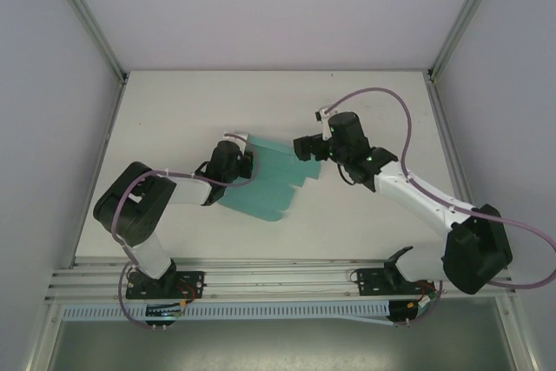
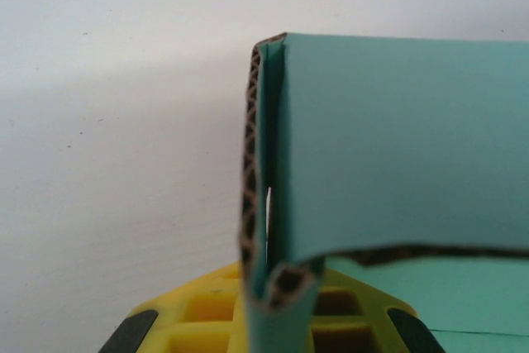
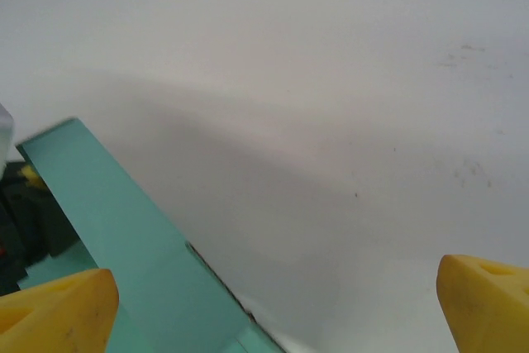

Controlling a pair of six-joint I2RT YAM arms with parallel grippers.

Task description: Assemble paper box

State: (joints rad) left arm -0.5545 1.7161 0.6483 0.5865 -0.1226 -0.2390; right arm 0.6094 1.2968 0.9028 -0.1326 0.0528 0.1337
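On the left side of the top view, the left gripper (image 1: 243, 161) sits at the left edge of the box (image 1: 276, 178). It's clamped down nearly all the way on the card there. The left wrist cam shows it close up. The left gripper (image 2: 277, 316) has its yellow fingers (image 2: 198, 316) squeezed in on a folded bit of the box (image 2: 397, 146), with one teal flap bent over so two layers stand on edge. The brown corrugated core shows along that fold, and the white table (image 2: 107, 121) is behind it.

The rest of the box spreads out to the right of that grip, around the middle of the table (image 1: 365, 215). It's a teal sheet with stepped tabs along its right edge, and whether it lies fully flat is hard to tell from above.

Further right, the right gripper (image 1: 307, 147) is up by the box's top right corner. Whether it's actually touching the card can't be made out. Its jaws are spread wide and hold nothing. In the right wrist cam, the right gripper (image 3: 273, 303) has its two yellow fingertips (image 3: 58, 312) far apart at the bottom corners. A slanted strip of the box (image 3: 116, 229) runs just above the left one, and bare table (image 3: 331, 80) lies between them.
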